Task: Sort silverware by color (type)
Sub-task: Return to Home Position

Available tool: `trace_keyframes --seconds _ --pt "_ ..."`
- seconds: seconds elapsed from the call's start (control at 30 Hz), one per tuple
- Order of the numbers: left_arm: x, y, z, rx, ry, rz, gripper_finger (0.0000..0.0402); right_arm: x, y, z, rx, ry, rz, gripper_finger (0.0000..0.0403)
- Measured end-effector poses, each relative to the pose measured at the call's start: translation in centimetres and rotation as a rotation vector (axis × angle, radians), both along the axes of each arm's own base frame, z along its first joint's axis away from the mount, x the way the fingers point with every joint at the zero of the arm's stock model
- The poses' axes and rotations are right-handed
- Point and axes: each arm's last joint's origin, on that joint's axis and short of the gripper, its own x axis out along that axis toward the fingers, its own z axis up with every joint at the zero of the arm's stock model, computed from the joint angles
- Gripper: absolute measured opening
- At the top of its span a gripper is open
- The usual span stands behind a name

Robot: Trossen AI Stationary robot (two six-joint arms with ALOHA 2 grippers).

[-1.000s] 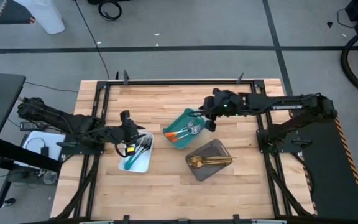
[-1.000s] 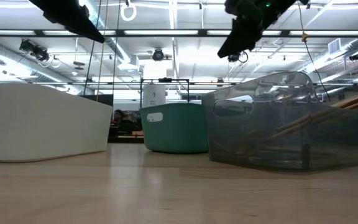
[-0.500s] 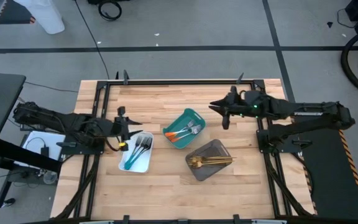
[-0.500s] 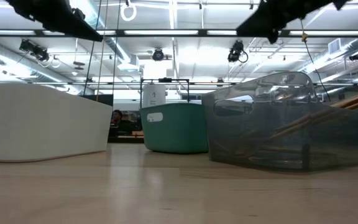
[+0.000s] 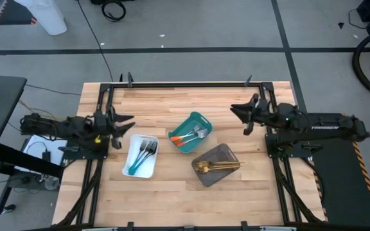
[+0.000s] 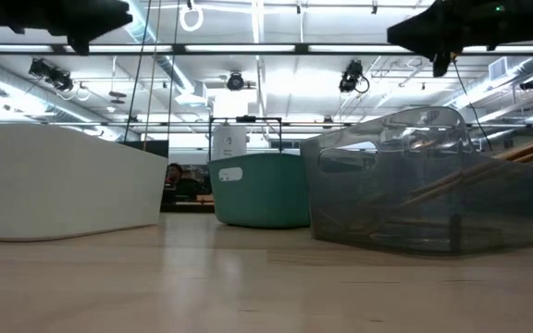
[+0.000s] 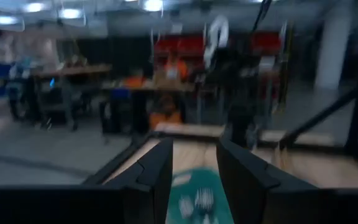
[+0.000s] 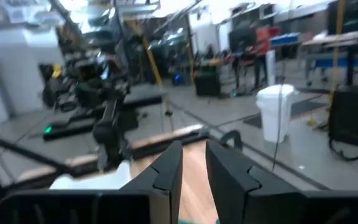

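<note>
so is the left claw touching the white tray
Apart. The high view shows the left claw off to one side, with bare table between it and the white tray.

Left pincer point(image 5: 122, 128): at the table's point(image 5: 172, 192) left edge, pointed across toward the right pincer point(image 5: 239, 120).
First tray point(image 5: 148, 169): just ahead of the left pincer, offset toward the low camera's side; forks point(image 5: 148, 149) lying inside.
Second tray point(image 5: 201, 118): between the pincers, nearer the right pincer; utensils point(image 5: 194, 135) in it.
Third tray point(image 5: 223, 154): beside the second tray, on the low camera's side of the right pincer; more utensils point(image 5: 216, 167) across it.
</note>
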Motion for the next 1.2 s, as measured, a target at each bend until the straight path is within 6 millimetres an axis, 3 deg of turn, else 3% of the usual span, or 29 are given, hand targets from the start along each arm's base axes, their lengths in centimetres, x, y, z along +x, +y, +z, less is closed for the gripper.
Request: trace_keyframes --seconds 0.2,0.4,0.53,0.93,1.2 --pt "0.0 -0.2 -1.5 0.042 -0.040 -0.025 0.0133 -0.8 0.1 -0.1 0.104 -0.059 0.013 0.0081" --pt "0.3 -0.3 -3.4 0.049 -0.098 -0.057 0.0133 -0.1 0.9 -3.3 0.349 0.187 0.069 0.0081" --pt "0.4 -0.3 -4.9 0.069 -0.150 -0.044 0.0133 -0.1 1.7 -2.7 0.260 0.163 0.126 0.0081" --pt "0.3 -0.3 -5.3 0.100 -0.173 -0.028 0.0133 -2.8 1.9 -0.6 0.011 0.034 0.083 0.0078" --pt "0.3 -0.5 -5.6 0.092 -0.189 -0.090 0.0123 -3.9 1.9 -4.0 0.029 -0.072 0.085 0.0078"
